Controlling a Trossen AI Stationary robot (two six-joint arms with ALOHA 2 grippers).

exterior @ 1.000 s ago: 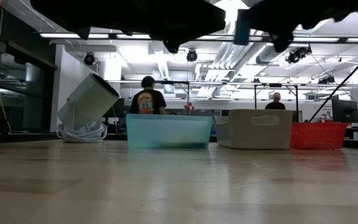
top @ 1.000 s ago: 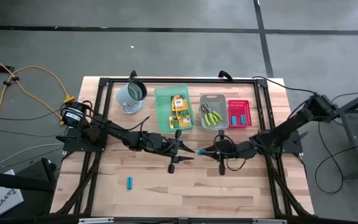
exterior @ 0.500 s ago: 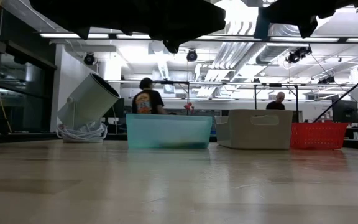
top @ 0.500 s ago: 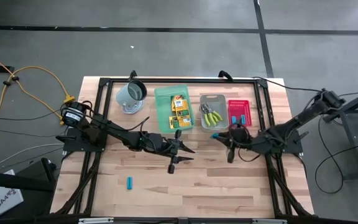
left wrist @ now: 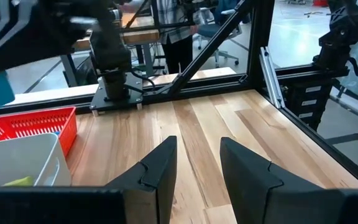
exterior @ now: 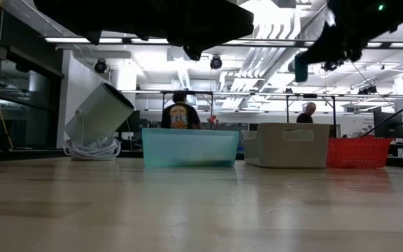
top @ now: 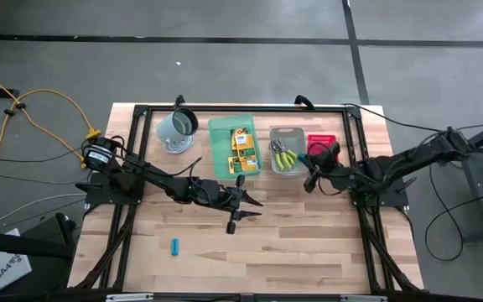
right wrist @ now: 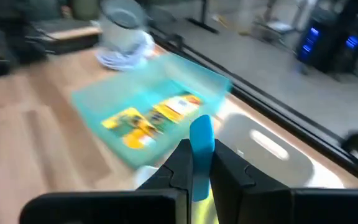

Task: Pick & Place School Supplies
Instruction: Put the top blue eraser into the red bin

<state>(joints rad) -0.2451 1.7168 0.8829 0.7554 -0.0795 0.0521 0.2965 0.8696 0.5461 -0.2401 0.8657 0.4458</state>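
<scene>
Looking down from high up, we see the right gripper (top: 311,172) in the air by the near edge of the red tray (top: 323,139) and the grey tray (top: 287,133). To do this step well, we think it should carry its blue piece right over the red tray, go down low, and only then let go, so the piece does not bounce out. The green tray (top: 221,147) holds the yellow-orange boxes (top: 242,147), the grey tray holds the yellow-green tools (top: 287,156), and the red tray has blue bits (top: 322,159) in it. One more blue piece (top: 175,246) lies alone on the table (top: 309,252), near the front. The left gripper (top: 235,216) waits mid-table. From the low view, the trays stand in a row at the back, and we cannot see inside them. From the left wrist, its fingers (left wrist: 160,171) are apart with nothing between them. From the right wrist, the jaws are closed tight on a blue piece (right wrist: 201,149), above the green and grey trays.
</scene>
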